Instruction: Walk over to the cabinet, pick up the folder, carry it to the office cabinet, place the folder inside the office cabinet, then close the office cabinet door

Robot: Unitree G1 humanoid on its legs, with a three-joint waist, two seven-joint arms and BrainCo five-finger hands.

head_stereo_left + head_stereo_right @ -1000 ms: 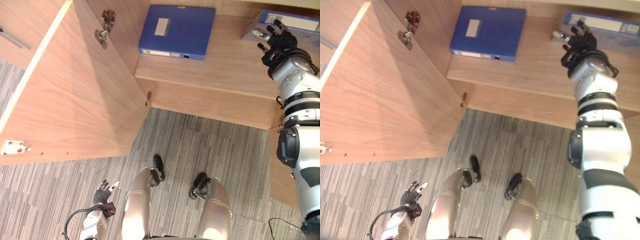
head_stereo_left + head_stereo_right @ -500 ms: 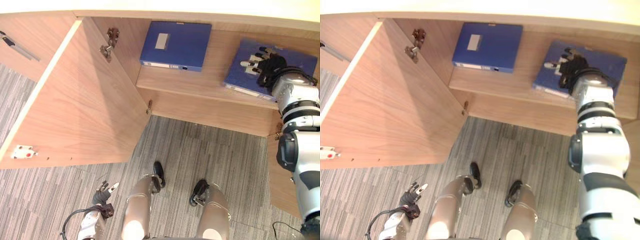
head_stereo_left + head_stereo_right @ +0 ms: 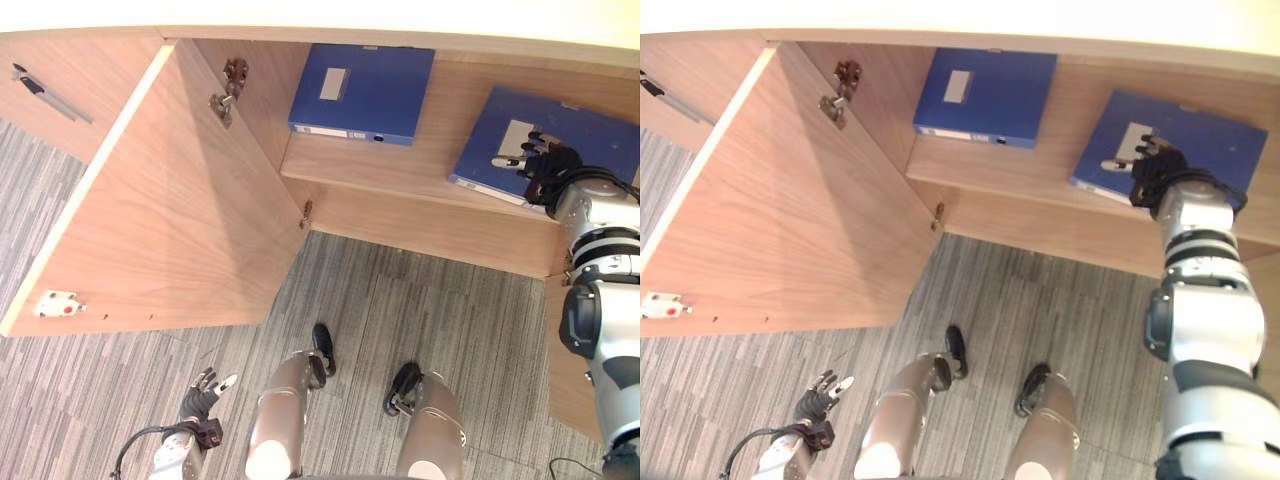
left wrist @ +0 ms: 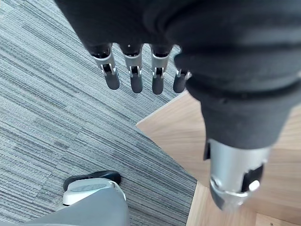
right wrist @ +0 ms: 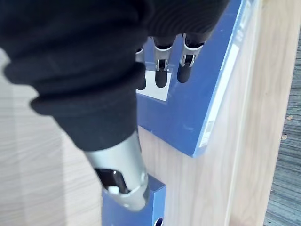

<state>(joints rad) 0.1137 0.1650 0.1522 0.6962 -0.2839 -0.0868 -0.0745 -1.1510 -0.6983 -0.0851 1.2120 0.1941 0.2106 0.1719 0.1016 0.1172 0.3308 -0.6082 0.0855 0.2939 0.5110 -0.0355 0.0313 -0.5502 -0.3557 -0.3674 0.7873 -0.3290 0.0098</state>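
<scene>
Folder [image 3: 590, 135] at 2 o'clock lies flat and askew on the shelf [image 3: 400, 162] of the cabinet [image 3: 450, 215], near its front edge. We see our right robot hand [image 3: 548, 163] over its white label [image 5: 155, 92], fingers [image 5: 161, 77] straight and gripping nothing; whether they touch the cover we cannot tell. A second folder [image 3: 365, 80] lies at 12 o'clock, well apart. The door [image 3: 170, 220] stands wide open at 9 o'clock. Our left robot hand [image 3: 200, 392] hangs over the carpet [image 3: 400, 300] at 7 o'clock, fingers relaxed, empty.
</scene>
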